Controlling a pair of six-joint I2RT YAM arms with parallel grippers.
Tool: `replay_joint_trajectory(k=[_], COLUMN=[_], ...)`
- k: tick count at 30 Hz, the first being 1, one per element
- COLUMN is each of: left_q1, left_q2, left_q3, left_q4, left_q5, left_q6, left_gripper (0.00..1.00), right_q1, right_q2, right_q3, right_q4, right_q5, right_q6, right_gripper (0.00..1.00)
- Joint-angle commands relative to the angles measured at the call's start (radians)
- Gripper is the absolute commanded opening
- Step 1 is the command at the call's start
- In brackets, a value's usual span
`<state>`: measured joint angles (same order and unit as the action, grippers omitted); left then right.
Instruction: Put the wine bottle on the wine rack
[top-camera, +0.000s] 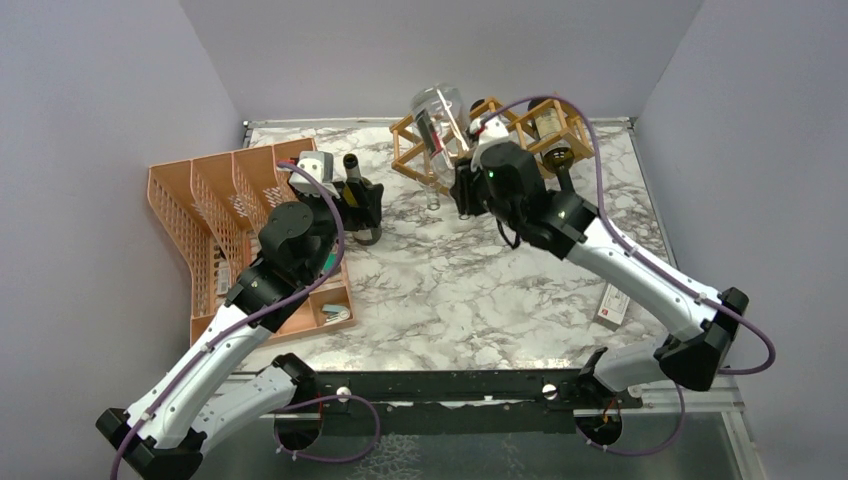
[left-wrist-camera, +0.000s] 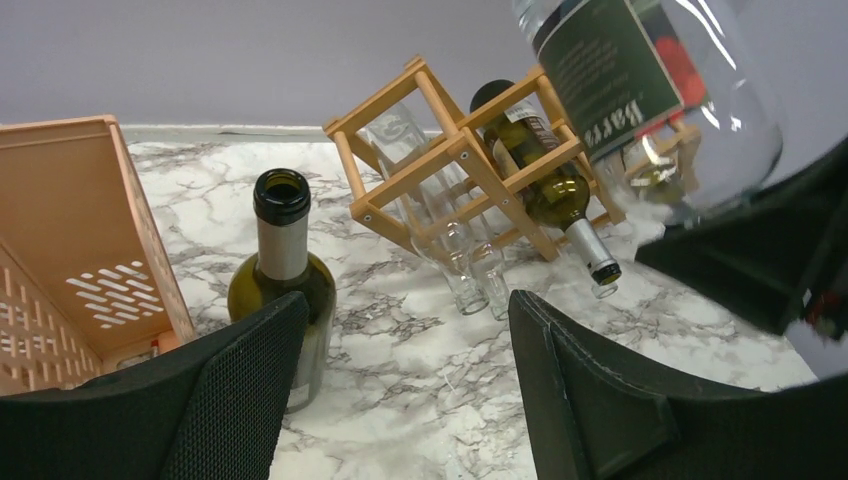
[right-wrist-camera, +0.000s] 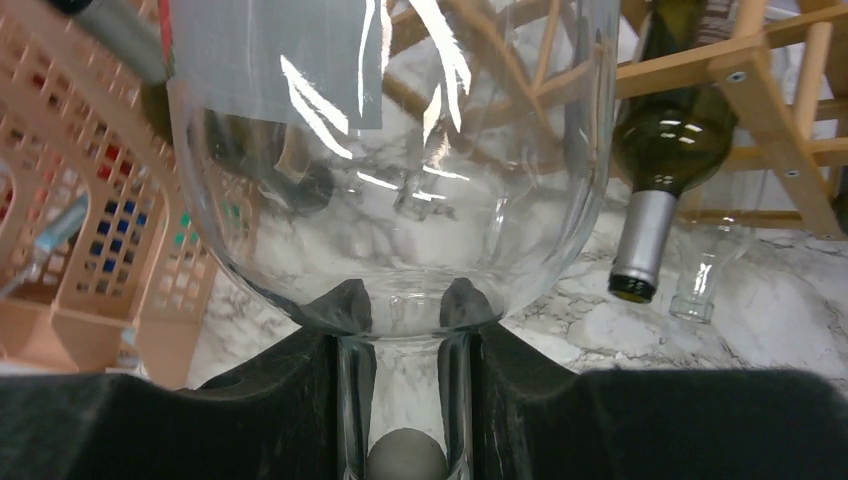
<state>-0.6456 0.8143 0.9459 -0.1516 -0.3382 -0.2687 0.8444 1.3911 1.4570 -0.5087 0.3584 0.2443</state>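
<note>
My right gripper (top-camera: 465, 165) (right-wrist-camera: 405, 320) is shut on the neck of a clear glass wine bottle (top-camera: 440, 112) (right-wrist-camera: 390, 180) and holds it in the air, tilted, over the left end of the light wooden wine rack (top-camera: 500, 135) (right-wrist-camera: 770, 90). The rack (left-wrist-camera: 450, 160) holds two dark green bottles (left-wrist-camera: 545, 175) and several clear bottles (left-wrist-camera: 445, 235), necks pointing down. The held bottle also shows at the top right of the left wrist view (left-wrist-camera: 650, 90). My left gripper (top-camera: 365, 208) (left-wrist-camera: 400, 380) is open and empty beside an upright dark green bottle (left-wrist-camera: 283, 270).
An orange plastic mesh organizer (top-camera: 215, 215) (left-wrist-camera: 70, 220) fills the left side, with small items in its front compartments. A small box (top-camera: 612, 303) lies near the right edge. Walls close in the table at the back and both sides.
</note>
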Motion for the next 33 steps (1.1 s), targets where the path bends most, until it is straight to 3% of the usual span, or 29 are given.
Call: replay_joint_trajectory(k=[1,13,33], left_q1=[-0.002,-0.003,-0.002], left_q2=[-0.049,-0.069,-0.066], left_q3=[-0.029,-0.058,-0.059], left_q4=[0.004,-0.001,-0.012], left_q5=[-0.047,-0.039,-0.045], left_q6=[0.016,0.017,0.023], left_gripper=[0.79,0.82,0.83], right_q1=[-0.117,-0.232,-0.295], right_q2=[0.073,0.371,0.54], right_q3=[0.193,0.472,0.576], right_q4=[0.043,-0.083,-0.1], right_q5=[0.001,-0.156,-0.179], right_q6=[0.049,0.085,0.21], right_gripper=[0.01,0.01,0.03])
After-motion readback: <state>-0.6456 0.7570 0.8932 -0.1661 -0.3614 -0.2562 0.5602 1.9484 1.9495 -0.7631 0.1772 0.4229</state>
